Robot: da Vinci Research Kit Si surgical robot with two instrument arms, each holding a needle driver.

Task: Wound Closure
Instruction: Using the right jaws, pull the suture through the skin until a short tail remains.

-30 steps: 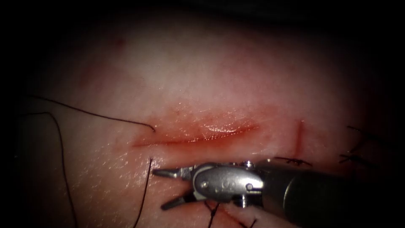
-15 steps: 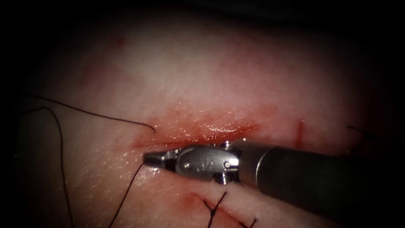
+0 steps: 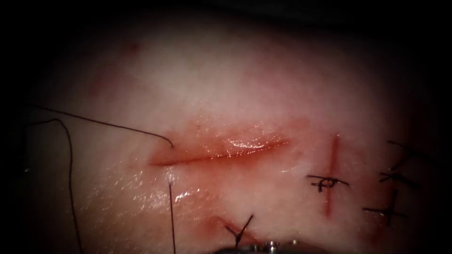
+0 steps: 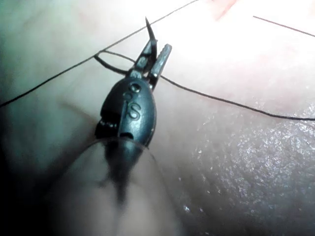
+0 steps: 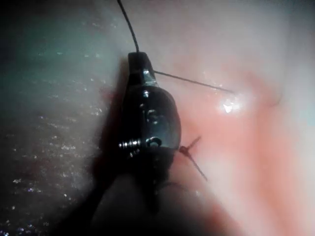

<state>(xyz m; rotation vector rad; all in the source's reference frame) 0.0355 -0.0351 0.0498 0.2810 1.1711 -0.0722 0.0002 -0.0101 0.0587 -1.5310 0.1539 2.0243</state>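
The tissue (image 3: 235, 94) bears an open cut (image 3: 221, 153) wet with red fluid. Dark thread (image 3: 103, 124) runs from the left into the tissue at the cut's left end. It comes out just below that end and runs straight down as a strand (image 3: 172, 221). In the right wrist view my right tool (image 5: 138, 60) is shut on the thread (image 5: 194, 81), close to the tissue. A sliver of its wrist (image 3: 270, 243) shows at the endoscope's lower edge. My left tool (image 4: 153, 54) is shut on the needle, whose point (image 4: 148, 28) sticks out beyond the jaws, above the tissue.
Tied stitches sit to the right of the cut (image 3: 327, 181), farther right (image 3: 393, 176) and below it (image 3: 240, 230). A slack loop of thread (image 3: 68, 155) lies on the tissue at the far left.
My right tool, open below the cut, moved up to the cut's left end, shut on the thread there, then drew back downward. The strand below the cut now hangs straight.
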